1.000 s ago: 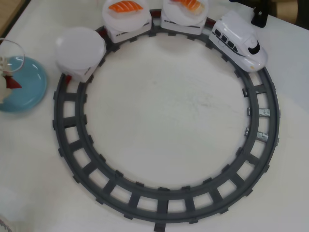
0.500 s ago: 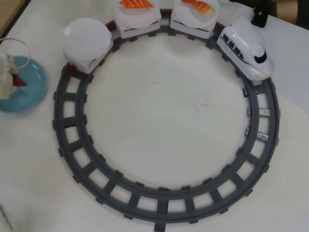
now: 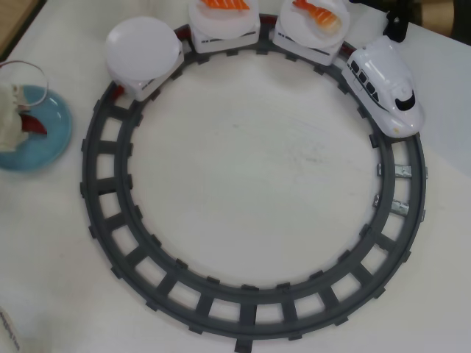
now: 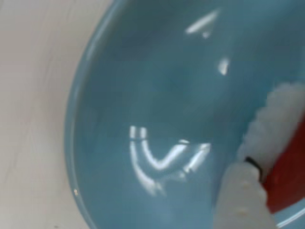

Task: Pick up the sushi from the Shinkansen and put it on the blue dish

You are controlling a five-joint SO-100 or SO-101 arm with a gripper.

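The blue dish [image 3: 45,140] lies at the left edge in the overhead view and fills the wrist view [image 4: 143,95]. My gripper [image 3: 10,119] hangs over it, shut on the sushi [image 3: 34,123], a dark red slice on a white rice block. In the wrist view, one white finger [image 4: 240,202] presses against the rice, with the red sushi [image 4: 288,179] at the lower right, close above the dish's glossy surface. The white Shinkansen [image 3: 386,87] runs on the grey ring track [image 3: 243,298] at the upper right.
Three cars trail the train along the top of the track. One carries a bare white plate [image 3: 143,45], one a salmon piece [image 3: 224,4], one a shrimp piece [image 3: 318,13]. A black stand [image 3: 397,26] is at the top right.
The train and its cars have rolled clockwise along the top of the track. My gripper with the sushi has shifted slightly right over the blue dish.
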